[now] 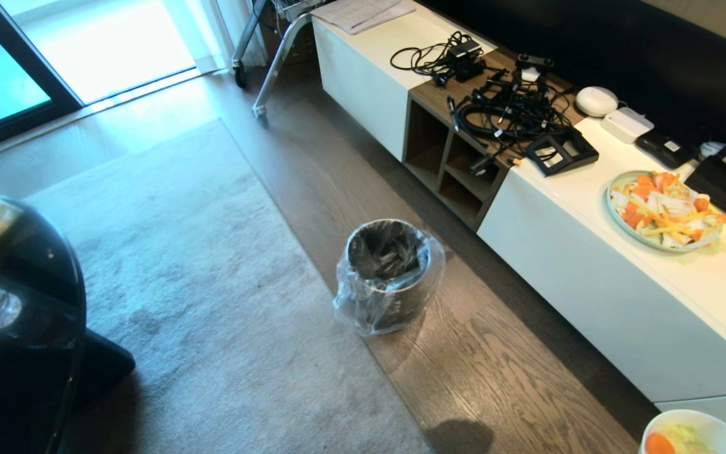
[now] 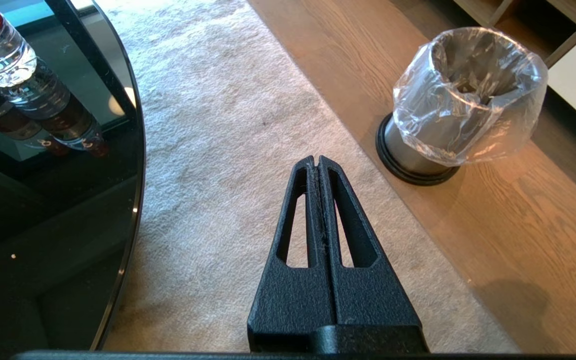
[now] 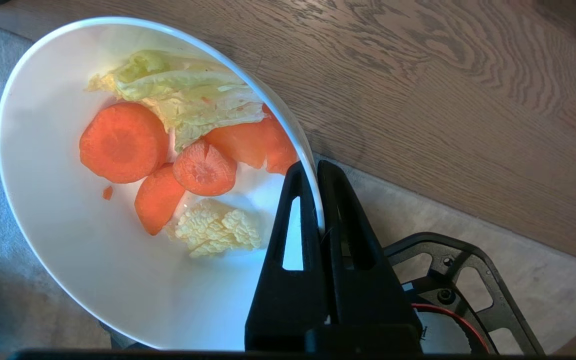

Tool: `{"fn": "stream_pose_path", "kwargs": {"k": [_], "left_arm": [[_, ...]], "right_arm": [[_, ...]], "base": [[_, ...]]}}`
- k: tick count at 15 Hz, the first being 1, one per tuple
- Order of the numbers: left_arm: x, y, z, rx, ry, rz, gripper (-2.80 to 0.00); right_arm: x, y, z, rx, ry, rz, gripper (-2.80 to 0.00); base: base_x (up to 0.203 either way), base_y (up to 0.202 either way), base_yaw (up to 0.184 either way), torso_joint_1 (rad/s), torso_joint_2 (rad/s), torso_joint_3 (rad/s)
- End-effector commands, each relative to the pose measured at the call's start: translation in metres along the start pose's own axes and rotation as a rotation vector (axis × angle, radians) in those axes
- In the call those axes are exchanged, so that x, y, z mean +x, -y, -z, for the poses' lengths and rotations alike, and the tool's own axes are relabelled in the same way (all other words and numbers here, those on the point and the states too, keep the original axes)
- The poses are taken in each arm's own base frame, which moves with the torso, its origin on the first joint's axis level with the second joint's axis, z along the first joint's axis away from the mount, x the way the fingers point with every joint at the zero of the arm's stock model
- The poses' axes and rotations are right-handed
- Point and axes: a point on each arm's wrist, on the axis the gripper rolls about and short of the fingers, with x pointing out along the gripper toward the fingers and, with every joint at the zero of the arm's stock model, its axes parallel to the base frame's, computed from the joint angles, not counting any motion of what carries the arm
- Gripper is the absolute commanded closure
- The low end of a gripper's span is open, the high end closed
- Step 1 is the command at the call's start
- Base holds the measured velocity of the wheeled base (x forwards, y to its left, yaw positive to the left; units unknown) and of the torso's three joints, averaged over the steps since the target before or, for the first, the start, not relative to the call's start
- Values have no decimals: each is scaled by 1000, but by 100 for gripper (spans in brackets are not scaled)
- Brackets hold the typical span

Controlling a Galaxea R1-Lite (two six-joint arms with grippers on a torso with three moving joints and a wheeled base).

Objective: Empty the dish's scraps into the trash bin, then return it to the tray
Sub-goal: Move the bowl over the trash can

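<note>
The dish (image 3: 68,260), a glossy white bowl, hangs over the rug and wooden floor with my right gripper (image 3: 313,167) shut on its rim, one finger inside and one outside. The scraps (image 3: 168,150), carrot slices and pale cabbage bits, lie in it. In the head view only the dish's edge (image 1: 703,425) shows at the bottom right corner. The trash bin (image 1: 391,271), silver-grey with a clear bag over its rim, stands on the floor beside the rug, well away from the dish; the trash bin (image 2: 460,105) also shows ahead of my left gripper (image 2: 317,159), which is shut and empty above the rug. The tray is out of view.
A pale-green plate of chopped vegetables (image 1: 662,211) sits on the long white cabinet (image 1: 653,302) among cables and devices. A round black glass table (image 1: 16,328) with water bottles (image 2: 3,50) stands at the left. A grey rug (image 1: 199,284) covers the floor between them.
</note>
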Motion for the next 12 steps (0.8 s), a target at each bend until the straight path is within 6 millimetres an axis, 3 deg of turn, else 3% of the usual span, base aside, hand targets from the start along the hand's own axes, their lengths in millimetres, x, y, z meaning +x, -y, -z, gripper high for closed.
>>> {"fn": "stream_pose_path", "kwargs": {"k": [1, 12], "left_arm": [[0, 0, 0, -1, 1, -1, 0], [0, 0, 0, -1, 1, -1, 0]], "right_arm": [[0, 0, 0, -3, 6, 7, 0], [-1, -8, -10, -53, 107, -65, 0]], "base": [[0, 0, 0, 0, 0, 0], [0, 0, 0, 3, 2, -167]]}}
